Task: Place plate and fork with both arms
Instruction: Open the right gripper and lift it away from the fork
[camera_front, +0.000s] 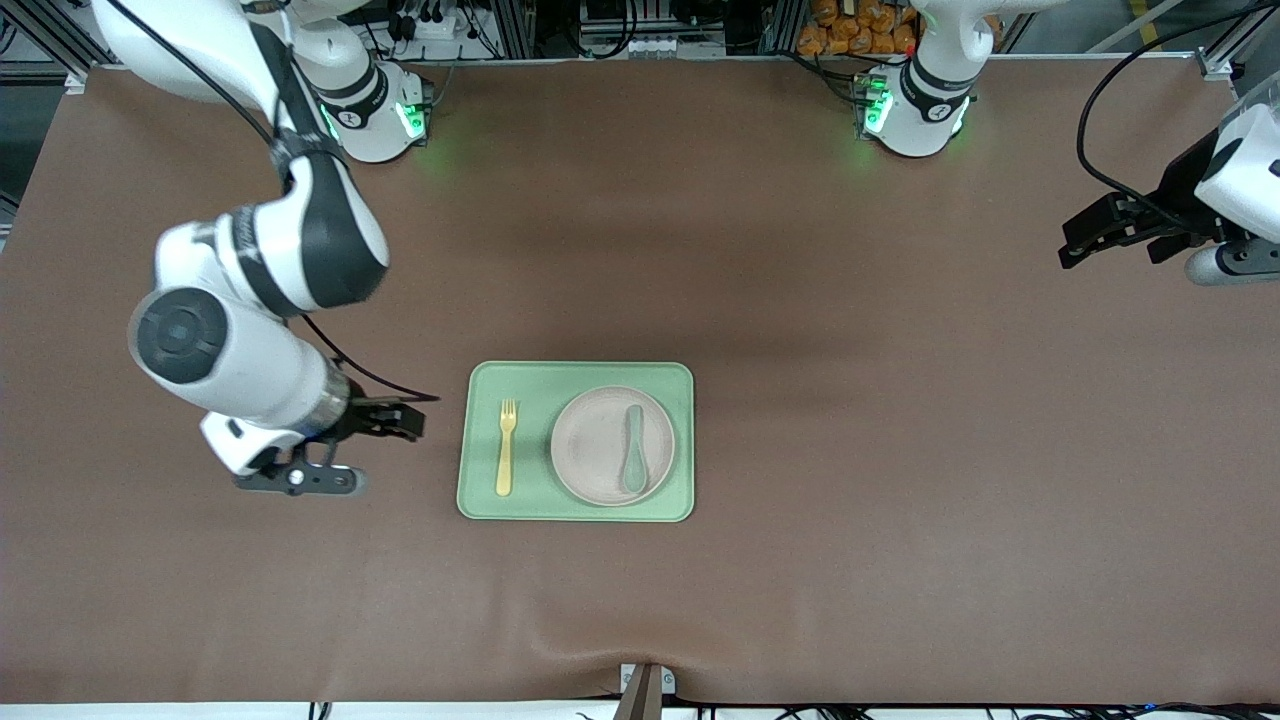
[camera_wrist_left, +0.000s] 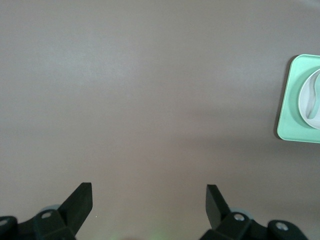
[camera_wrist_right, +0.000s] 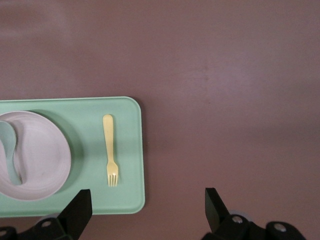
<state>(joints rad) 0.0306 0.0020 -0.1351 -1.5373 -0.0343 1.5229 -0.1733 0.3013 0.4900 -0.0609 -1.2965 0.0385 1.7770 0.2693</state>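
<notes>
Green tray (camera_front: 480, 500), grey-green spoon (camera_front: 634, 450)

Plate (camera_front: 600, 445) and fork (camera_front: 506, 448) side by side on tray (camera_front: 580, 374); spoon (camera_front: 634, 448) on plate; fork toward my right arm's end.

Light-green tray (camera_front: 480, 440); off-white pinkish plate (camera_front: 595, 445); pale-yellow fork (camera_front: 506, 447); grey-green spoon (camera_front: 634, 450); plain brown surface (camera_front: 800, 300); white arms, black bands.

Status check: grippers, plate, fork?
Left gripper open, waiting. Right gripper open beside tray. Plate and fork on tray; spoon on plate.
</notes>
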